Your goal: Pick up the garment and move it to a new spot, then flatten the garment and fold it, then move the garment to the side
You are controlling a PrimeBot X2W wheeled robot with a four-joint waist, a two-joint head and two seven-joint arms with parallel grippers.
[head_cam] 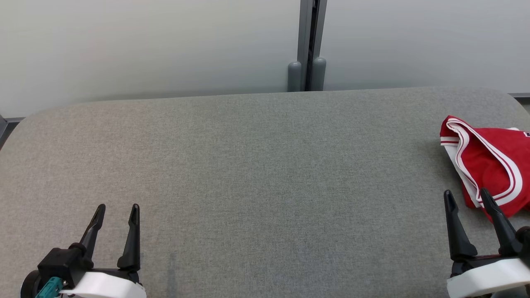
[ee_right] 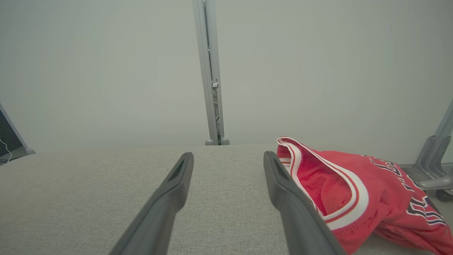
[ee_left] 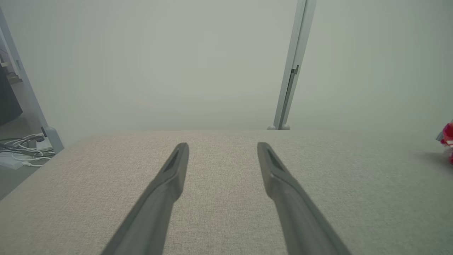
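We have our left end effector (head_cam: 118, 207) spread open, gripping nothing, above the grey fabric-covered desk (head_cam: 265, 165). Our right end effector (head_cam: 466, 192) is open too. The crumpled red jersey garment with white trim (head_cam: 488, 161) lies on the desk just ahead and right of the right end effector.

You see the red garment (head_cam: 490, 159) with white-striped trim lying crumpled, unfolded, at the far right edge of the grey surface (head_cam: 256, 165).
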